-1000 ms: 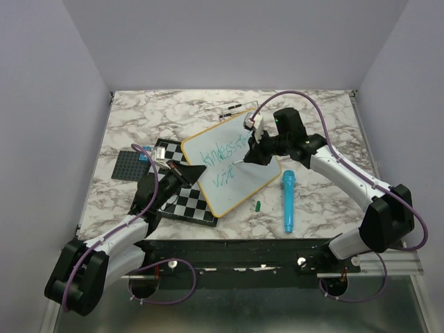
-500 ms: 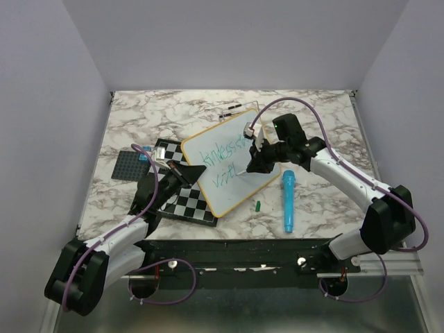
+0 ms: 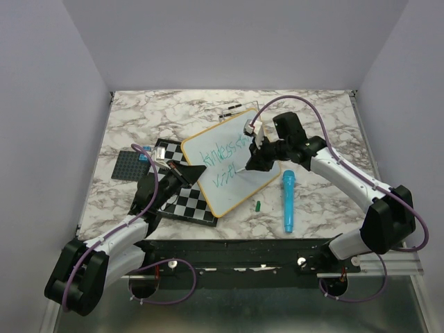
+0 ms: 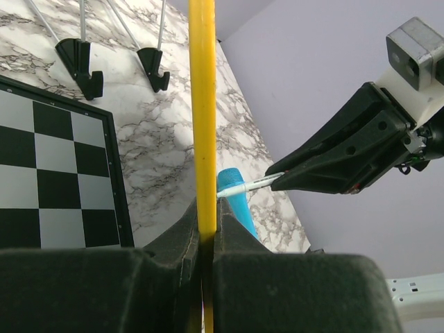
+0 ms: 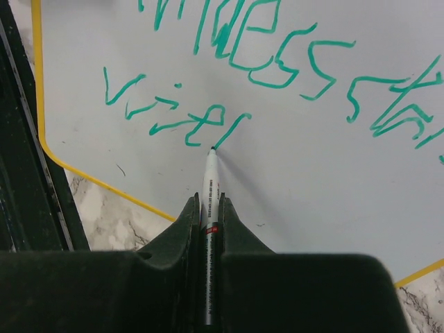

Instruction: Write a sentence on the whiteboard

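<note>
The whiteboard (image 3: 239, 189) lies tilted at mid-table, its yellow frame (image 4: 202, 104) pinched edge-on by my shut left gripper (image 4: 207, 211) at the board's left side (image 3: 186, 172). Green lettering, the sentence (image 3: 223, 154), runs in two lines; in the right wrist view the sentence (image 5: 277, 62) reads "…ness st…" above "vitl". My right gripper (image 5: 209, 200) is shut on a thin white marker (image 5: 210, 182), whose green tip touches the whiteboard (image 5: 312, 194) at the end of the lower line. From above, the right gripper (image 3: 251, 164) hovers over the board's middle.
A black-and-white checkered board (image 3: 182, 202) lies under the whiteboard's left corner. A blue cylinder (image 3: 287, 201) and a small green cap (image 3: 257, 205) lie right of the board. A dark grey plate (image 3: 128, 165) sits at the left, and black stand feet (image 4: 83, 62) beyond.
My right gripper has shifted slightly down over the board, and the lower green line has gained a stroke. The left gripper and the board have not moved.
</note>
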`<state>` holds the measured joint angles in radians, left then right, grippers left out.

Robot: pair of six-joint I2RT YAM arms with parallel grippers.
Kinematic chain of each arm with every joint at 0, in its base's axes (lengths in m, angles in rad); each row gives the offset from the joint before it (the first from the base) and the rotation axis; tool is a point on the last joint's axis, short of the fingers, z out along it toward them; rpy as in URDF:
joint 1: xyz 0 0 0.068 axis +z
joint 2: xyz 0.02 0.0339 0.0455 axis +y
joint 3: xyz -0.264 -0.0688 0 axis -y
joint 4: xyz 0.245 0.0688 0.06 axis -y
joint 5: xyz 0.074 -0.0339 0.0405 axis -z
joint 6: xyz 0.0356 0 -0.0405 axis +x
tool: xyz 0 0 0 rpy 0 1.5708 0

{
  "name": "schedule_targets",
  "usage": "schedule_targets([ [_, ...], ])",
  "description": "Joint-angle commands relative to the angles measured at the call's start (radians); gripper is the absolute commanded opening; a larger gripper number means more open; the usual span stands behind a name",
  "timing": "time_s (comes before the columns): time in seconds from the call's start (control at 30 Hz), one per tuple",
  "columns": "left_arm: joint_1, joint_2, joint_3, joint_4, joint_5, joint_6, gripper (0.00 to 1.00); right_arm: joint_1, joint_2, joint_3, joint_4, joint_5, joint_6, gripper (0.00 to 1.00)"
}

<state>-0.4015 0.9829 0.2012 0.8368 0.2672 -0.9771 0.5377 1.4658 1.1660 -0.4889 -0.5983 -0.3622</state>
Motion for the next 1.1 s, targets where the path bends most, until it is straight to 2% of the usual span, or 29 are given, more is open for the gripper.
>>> schedule_targets([
  [0.0,-0.008,-0.033,0.020,0.147,0.030,-0.008,0.00,0.007,-0.004,0.041,0.042,0.025,0.025,0.00],
  [0.8,-0.008,-0.047,0.012,0.137,0.029,-0.003,0.00,-0.021,0.010,0.026,0.058,0.091,0.048,0.01],
  [1.07,-0.007,-0.046,0.014,0.137,0.029,0.000,0.00,-0.022,0.005,0.012,0.032,0.048,0.006,0.01],
])
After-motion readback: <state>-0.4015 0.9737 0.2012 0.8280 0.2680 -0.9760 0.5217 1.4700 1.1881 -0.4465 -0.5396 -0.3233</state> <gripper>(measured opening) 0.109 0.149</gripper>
